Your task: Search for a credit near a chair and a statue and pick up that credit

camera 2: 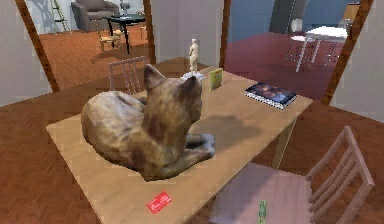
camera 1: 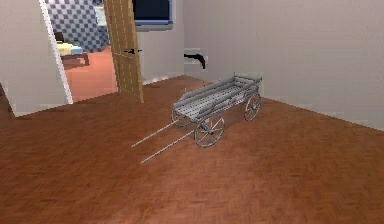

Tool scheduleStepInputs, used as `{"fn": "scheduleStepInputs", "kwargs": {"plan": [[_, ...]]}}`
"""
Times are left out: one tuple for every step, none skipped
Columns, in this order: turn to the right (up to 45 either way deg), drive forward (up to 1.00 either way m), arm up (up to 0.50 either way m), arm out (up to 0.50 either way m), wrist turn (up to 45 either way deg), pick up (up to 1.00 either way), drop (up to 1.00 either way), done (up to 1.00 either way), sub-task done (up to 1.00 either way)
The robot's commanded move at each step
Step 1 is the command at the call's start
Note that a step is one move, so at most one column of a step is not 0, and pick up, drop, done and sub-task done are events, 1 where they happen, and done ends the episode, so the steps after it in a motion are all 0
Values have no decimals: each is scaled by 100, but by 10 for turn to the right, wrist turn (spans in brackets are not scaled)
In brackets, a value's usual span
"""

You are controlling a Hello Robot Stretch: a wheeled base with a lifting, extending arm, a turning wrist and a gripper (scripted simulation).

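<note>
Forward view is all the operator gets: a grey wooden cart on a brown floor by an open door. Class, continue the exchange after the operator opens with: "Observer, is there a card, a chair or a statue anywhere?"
Observer: Yes. In the arm side view a small red flat card lies near the front edge of a light wooden table.
Operator: Any chair by it?
Observer: A pale wooden slat-backed chair stands at the table's side, at the view's lower right.
Operator: And a statue?
Observer: A small pale figure statue stands at the table's far edge, beyond a large brown tabby cat lying on the tabletop.
</note>
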Motion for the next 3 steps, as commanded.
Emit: {"fn": "scheduleStepInputs", "kwargs": {"plan": [[0,0,50,0,0,0,0,0,0],[0,0,34,0,0,0,0,0,0],[0,0,0,16,0,0,0,0,0]]}}
